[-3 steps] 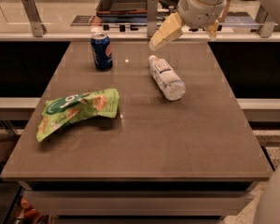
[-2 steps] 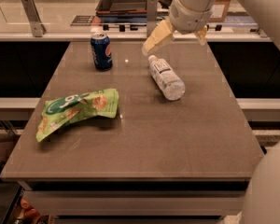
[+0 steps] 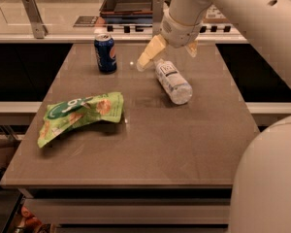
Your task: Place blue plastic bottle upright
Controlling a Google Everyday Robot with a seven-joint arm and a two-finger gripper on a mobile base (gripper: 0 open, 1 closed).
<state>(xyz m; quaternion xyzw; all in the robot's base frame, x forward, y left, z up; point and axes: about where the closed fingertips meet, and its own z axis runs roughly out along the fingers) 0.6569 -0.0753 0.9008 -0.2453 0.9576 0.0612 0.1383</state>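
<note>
The blue plastic bottle (image 3: 172, 81) lies on its side on the brown table (image 3: 150, 144), right of the middle, its cap end pointing to the far side. It is clear, with a pale speckled label bearing a dark square mark. My gripper (image 3: 169, 53) hangs just above the bottle's cap end. It is open, with one pale finger (image 3: 149, 53) to the left of the cap and the other to the right. It holds nothing.
A dark blue soda can (image 3: 105, 53) stands upright at the far left of the table. A green snack bag (image 3: 80, 114) lies flat at the left. A counter with a dark tray (image 3: 130, 1) runs behind the table. My arm fills the right side.
My gripper has moved left and down, from above the table's far edge to just over the bottle's cap end. The bottle, the can and the bag have not moved.
</note>
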